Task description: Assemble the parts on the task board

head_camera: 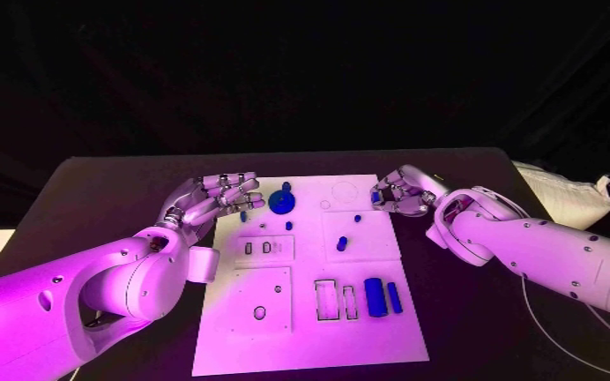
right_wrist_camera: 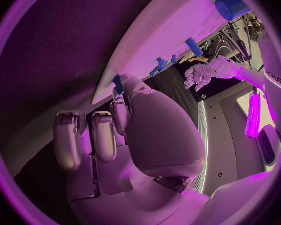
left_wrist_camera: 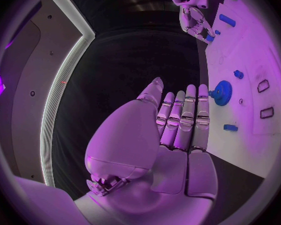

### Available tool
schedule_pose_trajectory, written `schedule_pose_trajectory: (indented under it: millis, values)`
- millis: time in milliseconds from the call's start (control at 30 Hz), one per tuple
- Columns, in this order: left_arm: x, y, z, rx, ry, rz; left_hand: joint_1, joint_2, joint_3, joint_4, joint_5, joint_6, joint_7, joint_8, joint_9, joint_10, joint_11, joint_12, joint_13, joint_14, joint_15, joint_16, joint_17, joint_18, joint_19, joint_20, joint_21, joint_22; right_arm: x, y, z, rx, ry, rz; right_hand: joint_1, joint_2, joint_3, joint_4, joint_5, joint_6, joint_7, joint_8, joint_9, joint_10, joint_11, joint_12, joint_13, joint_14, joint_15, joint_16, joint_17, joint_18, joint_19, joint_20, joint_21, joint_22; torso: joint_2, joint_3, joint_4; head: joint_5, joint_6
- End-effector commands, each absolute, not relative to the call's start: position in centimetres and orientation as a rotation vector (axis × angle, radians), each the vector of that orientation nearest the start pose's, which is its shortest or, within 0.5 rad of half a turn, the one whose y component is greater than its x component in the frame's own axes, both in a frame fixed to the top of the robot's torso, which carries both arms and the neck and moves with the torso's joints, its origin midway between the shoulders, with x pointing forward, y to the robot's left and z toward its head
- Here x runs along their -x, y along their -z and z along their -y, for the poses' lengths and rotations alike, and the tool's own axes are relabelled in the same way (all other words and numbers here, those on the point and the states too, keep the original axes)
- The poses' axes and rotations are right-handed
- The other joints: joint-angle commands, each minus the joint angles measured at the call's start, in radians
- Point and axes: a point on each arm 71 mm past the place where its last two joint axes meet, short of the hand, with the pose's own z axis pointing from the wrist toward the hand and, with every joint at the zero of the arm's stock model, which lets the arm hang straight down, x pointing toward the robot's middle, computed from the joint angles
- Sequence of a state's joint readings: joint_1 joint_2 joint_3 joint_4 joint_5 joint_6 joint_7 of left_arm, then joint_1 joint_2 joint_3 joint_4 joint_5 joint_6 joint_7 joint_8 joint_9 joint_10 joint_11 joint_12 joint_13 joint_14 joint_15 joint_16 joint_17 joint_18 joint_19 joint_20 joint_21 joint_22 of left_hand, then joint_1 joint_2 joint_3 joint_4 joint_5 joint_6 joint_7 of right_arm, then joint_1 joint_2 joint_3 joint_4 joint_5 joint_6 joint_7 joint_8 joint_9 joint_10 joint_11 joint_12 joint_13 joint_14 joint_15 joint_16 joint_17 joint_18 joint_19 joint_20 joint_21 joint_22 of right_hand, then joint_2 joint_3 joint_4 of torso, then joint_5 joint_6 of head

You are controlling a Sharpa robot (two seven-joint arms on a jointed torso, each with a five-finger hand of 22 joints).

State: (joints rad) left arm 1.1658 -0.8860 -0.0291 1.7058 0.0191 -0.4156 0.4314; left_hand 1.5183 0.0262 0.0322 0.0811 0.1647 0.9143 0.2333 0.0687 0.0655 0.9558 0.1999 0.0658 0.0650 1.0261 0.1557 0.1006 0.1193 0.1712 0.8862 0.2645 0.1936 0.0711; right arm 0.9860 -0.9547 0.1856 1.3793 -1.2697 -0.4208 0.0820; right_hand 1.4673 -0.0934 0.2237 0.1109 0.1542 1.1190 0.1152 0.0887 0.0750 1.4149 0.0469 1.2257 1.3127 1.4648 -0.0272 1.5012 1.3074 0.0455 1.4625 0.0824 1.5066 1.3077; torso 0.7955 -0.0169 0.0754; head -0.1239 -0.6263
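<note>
The left hand (head_camera: 219,196) hovers at the far left edge of the task board (head_camera: 305,337), fingers (left_wrist_camera: 181,116) straight, side by side and holding nothing. Just right of it on the board lies a blue gear (head_camera: 282,203), with small blue pegs (head_camera: 342,243) scattered nearer. A thick blue cylinder (head_camera: 375,296) and a slimmer one (head_camera: 396,298) lie at the near right. At the far right edge, the right hand (head_camera: 405,192) pinches a small blue part (right_wrist_camera: 118,83). The black tabletop (head_camera: 115,196) surrounds the board.
</note>
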Motion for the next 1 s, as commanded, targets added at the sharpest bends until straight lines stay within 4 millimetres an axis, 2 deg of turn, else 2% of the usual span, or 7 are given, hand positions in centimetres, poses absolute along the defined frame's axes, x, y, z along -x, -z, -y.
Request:
schedule_pose_trajectory:
  millis: [33,367,433,533,767,867,1000]
  values:
    - [-45.0,17.3,-18.1,1.137,1.628,-1.410,-0.011,0.000,0.005,-0.001,0.001,-0.006,0.017,-0.004,-0.001,-0.006,0.001,0.000,-0.001,0.006,-0.001,-0.005,0.002,0.012,0.005,-0.002,-0.005,-0.001,-49.2,20.8,30.6,-0.176,-0.660,-1.567,-0.001,0.016,0.010,-0.001,-0.007,0.023,-0.007,0.013,0.004,0.019,-0.022,0.004,0.002,0.081,-0.012,0.004,0.142,-0.012,0.004,-0.004,0.003,0.124,0.000,-0.0002,0.0003,-0.001,-0.001]
    - [-45.0,17.3,-18.2,1.138,1.625,-1.410,-0.011,0.000,0.005,-0.001,0.001,-0.006,0.017,-0.004,-0.001,-0.006,0.001,0.000,-0.001,0.006,-0.001,-0.005,0.002,0.012,0.005,-0.002,-0.005,-0.001,-49.0,20.3,30.3,-0.220,-0.654,-1.518,0.002,0.050,0.036,-0.018,-0.029,0.059,-0.025,0.030,0.009,0.019,-0.038,0.001,0.001,0.081,-0.026,0.002,0.140,-0.011,0.002,-0.018,0.002,0.123,0.000,-0.0005,0.0001,0.002,-0.002]
    - [-45.0,17.3,-18.2,1.139,1.625,-1.411,-0.011,0.000,0.005,-0.001,0.001,-0.006,0.017,-0.004,-0.001,-0.006,0.001,0.000,-0.001,0.006,-0.001,-0.005,0.002,0.012,0.005,-0.002,-0.005,-0.001,-48.9,20.1,30.2,-0.273,-0.638,-1.508,0.003,0.058,0.047,-0.026,-0.048,0.058,-0.025,0.029,0.009,0.018,-0.039,-0.004,-0.001,0.081,-0.028,0.002,0.139,-0.011,0.001,-0.021,0.001,0.122,-0.002,-0.0017,0.0014,0.000,-0.002]
    - [-45.0,17.3,-18.2,1.139,1.623,-1.410,-0.012,0.000,0.006,-0.001,0.000,-0.006,0.017,-0.004,-0.001,-0.006,0.001,0.000,-0.002,0.006,0.000,-0.005,0.002,0.011,0.005,-0.002,-0.005,-0.001,-48.6,19.5,29.7,-0.327,-0.628,-1.506,0.001,0.062,0.051,-0.028,-0.053,0.057,-0.025,0.029,0.009,0.017,-0.039,-0.007,-0.003,0.080,-0.028,0.000,0.137,-0.010,-0.002,-0.021,-0.001,0.117,-0.004,-0.0039,0.0013,0.000,0.001]
    - [-45.1,17.4,-18.3,1.140,1.621,-1.410,-0.012,0.000,0.006,-0.001,0.000,-0.006,0.017,-0.004,-0.001,-0.006,0.001,0.000,-0.002,0.006,0.000,-0.005,0.002,0.011,0.005,-0.002,-0.005,-0.001,-47.5,18.3,26.1,-0.377,-0.647,-1.581,-0.010,0.062,0.055,-0.030,-0.053,0.048,-0.022,0.023,0.006,0.010,-0.036,-0.023,-0.013,0.077,-0.027,-0.009,0.120,-0.006,-0.016,-0.022,-0.009,0.099,-0.011,-0.0111,0.0049,0.002,-0.008]
    - [-45.1,17.4,-18.2,1.140,1.622,-1.411,-0.012,0.000,0.006,-0.001,0.000,-0.006,0.017,-0.004,-0.001,-0.006,0.001,0.000,-0.002,0.006,0.000,-0.005,0.002,0.011,0.005,-0.002,-0.005,-0.001,-46.9,18.1,23.7,-0.341,-0.658,-1.629,-0.016,0.062,0.057,-0.030,-0.053,0.045,-0.021,0.022,0.005,0.008,-0.035,-0.028,-0.016,0.076,-0.026,-0.012,0.116,-0.004,-0.020,-0.021,-0.012,0.093,-0.014,-0.0182,0.0104,0.007,-0.013]
    - [-45.1,17.4,-18.1,1.139,1.622,-1.410,-0.012,0.000,0.006,-0.001,0.000,-0.006,0.017,-0.004,-0.001,-0.006,0.001,0.000,-0.002,0.006,0.000,-0.005,0.002,0.011,0.005,-0.002,-0.005,-0.001,-46.1,17.8,20.1,-0.263,-0.670,-1.656,-0.021,0.062,0.057,-0.028,-0.054,0.046,-0.021,0.022,0.005,0.008,-0.035,-0.027,-0.016,0.076,-0.026,-0.012,0.116,-0.005,-0.020,-0.021,-0.012,0.094,-0.017,-0.0243,0.0162,0.008,-0.018]
